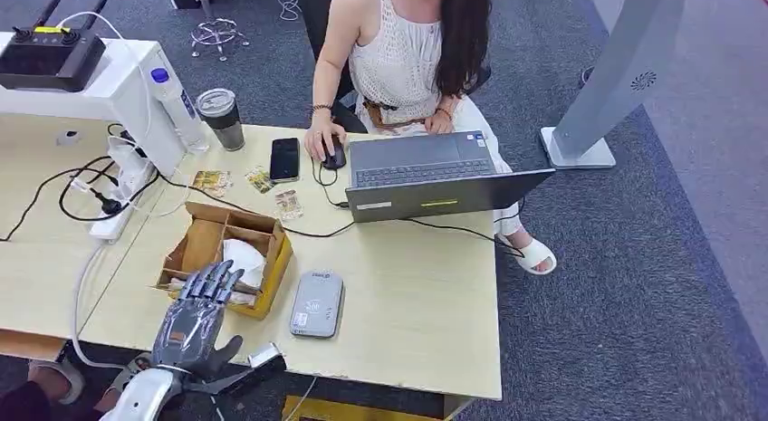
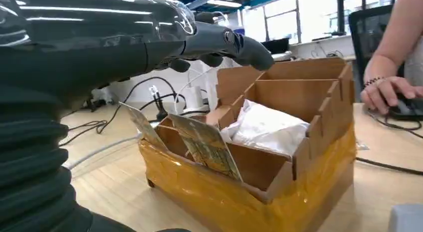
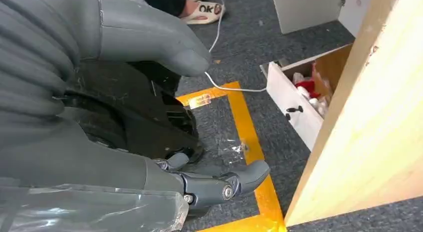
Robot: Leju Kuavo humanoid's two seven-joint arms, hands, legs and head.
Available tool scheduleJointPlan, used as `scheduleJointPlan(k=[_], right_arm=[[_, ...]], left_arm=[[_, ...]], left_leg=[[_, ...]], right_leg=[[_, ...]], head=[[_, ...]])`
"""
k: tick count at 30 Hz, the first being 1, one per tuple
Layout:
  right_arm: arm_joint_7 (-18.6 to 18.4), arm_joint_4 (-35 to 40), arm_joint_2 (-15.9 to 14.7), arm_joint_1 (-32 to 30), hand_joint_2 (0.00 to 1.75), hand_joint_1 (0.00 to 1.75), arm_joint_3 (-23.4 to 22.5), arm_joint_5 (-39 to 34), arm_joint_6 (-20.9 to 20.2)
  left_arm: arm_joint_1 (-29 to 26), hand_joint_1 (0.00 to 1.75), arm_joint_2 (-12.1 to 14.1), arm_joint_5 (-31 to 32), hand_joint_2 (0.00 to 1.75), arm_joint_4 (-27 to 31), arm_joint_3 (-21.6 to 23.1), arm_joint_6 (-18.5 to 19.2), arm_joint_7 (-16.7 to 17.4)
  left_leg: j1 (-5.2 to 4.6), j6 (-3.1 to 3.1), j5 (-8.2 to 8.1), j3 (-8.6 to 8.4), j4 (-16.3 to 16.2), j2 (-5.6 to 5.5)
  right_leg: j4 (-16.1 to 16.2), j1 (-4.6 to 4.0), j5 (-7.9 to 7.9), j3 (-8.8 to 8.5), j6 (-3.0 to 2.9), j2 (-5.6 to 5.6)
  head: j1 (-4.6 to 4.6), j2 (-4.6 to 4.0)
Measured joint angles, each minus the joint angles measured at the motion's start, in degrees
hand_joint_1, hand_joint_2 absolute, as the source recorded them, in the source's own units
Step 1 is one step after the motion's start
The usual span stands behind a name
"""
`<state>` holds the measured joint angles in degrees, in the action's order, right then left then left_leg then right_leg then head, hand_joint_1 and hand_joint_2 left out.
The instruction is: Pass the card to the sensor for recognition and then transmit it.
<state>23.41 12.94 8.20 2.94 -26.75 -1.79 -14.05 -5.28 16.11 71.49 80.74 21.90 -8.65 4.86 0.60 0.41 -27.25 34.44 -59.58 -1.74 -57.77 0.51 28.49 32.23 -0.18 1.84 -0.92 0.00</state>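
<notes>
Card [image 2: 207, 144] stands upright, tilted, in near compartment of cardboard box [image 1: 268, 229], long axis up out of slot; second card [image 2: 142, 124] beside it. Your left hand [image 1: 195, 312] hovers just above box's near edge, fingers spread, holding nothing; card lies directly below fingertips, so reach down. Sensor [image 1: 316, 303] sits on table [image 1: 426, 303] just right of box. White wad [image 2: 267, 127] fills neighbouring compartment. Right hand [image 3: 199, 184] hangs beside table, fingers nearly straight, empty. Person works laptop [image 1: 435, 172] at far side.
</notes>
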Motion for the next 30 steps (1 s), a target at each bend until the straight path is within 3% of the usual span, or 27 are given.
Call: scheduleJointPlan(k=[10,26,27,29,30], right_arm=[[-0.61,0.0,0.0,0.39,1.75,0.0,0.0,1.18,-0.02],[-0.74,0.0,0.0,0.4,1.75,0.0,0.02,1.44,-0.09],[-0.74,0.0,0.0,0.4,1.75,0.0,0.0,1.46,-0.11],[-0.74,0.0,0.0,0.39,1.75,0.0,0.0,1.59,-0.15],[-0.74,0.0,0.0,0.39,1.75,0.0,0.0,1.62,-0.15]], left_arm=[[2.16,0.0,-3.63,1.47,1.75,-4.92,-3.9,-2.12,-2.04],[2.65,0.0,-5.13,1.77,1.75,-6.23,-5.07,-2.17,-2.52],[2.64,0.77,-5.16,1.8,1.75,-6.23,-5.12,-2.17,-2.52],[2.64,0.77,-5.22,1.8,1.75,-6.23,-5.29,-2.19,-2.52],[2.64,1.75,-5.24,1.8,1.75,-6.23,-5.38,-2.19,-2.52]], left_leg=[[0.0,0.0,0.0,0.0,0.0,0.01],[0.01,0.0,0.0,0.0,0.0,0.01],[0.01,0.0,0.0,0.0,0.0,0.01],[0.01,0.0,0.0,0.0,0.0,0.01],[0.01,0.0,0.0,0.0,0.0,0.01]], right_leg=[[0.0,0.0,0.0,0.0,0.0,0.01],[0.0,0.0,0.0,0.0,0.0,0.01],[0.0,0.0,0.0,0.0,0.0,0.01],[-0.01,0.0,0.0,0.0,0.0,0.01],[-0.01,0.0,0.0,0.0,0.0,0.01]], head=[[0.0,0.0],[0.0,0.0],[0.0,0.0],[0.0,0.0],[0.0,0.0]])
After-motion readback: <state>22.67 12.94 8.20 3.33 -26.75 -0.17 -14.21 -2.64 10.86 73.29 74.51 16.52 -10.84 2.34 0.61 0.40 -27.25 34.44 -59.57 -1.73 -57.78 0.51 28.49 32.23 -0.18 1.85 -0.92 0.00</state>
